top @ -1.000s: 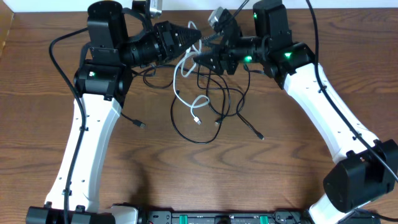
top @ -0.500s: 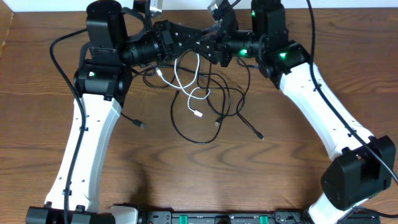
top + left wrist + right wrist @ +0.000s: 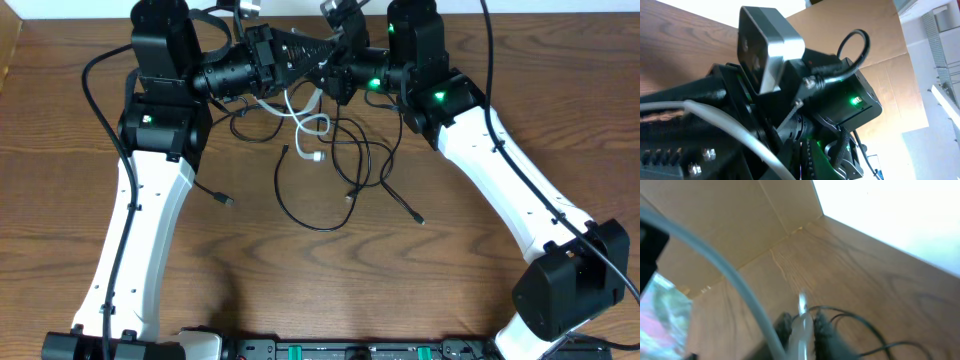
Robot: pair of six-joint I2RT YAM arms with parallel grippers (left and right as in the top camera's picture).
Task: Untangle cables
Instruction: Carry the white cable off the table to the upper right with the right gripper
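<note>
The white cable [image 3: 313, 126] hangs in loops from where both grippers meet at the table's back centre, and its plug end [image 3: 318, 156] dangles lower. My left gripper [image 3: 306, 48] looks shut on the white cable, which crosses the left wrist view [image 3: 735, 127]. My right gripper [image 3: 802, 330] is shut on a white plug [image 3: 802, 320]; in the overhead view it [image 3: 330, 72] touches the left gripper's tip. The black cable [image 3: 366, 165] lies in loose loops on the table below, under the white one, and shows in the right wrist view [image 3: 860, 322].
Black plug ends [image 3: 226, 201] lie at the centre right [image 3: 418, 218] and beside the left arm. The right arm's wrist camera [image 3: 767, 47] fills the left wrist view. A cardboard wall [image 3: 735, 220] stands at the table's side. Thick black robot wires [image 3: 95, 90] hang by the arms.
Both grippers have moved towards the back edge and closer together, drawing the white cable upward. Its loops have shrunk and lifted. The black loops have barely shifted.
</note>
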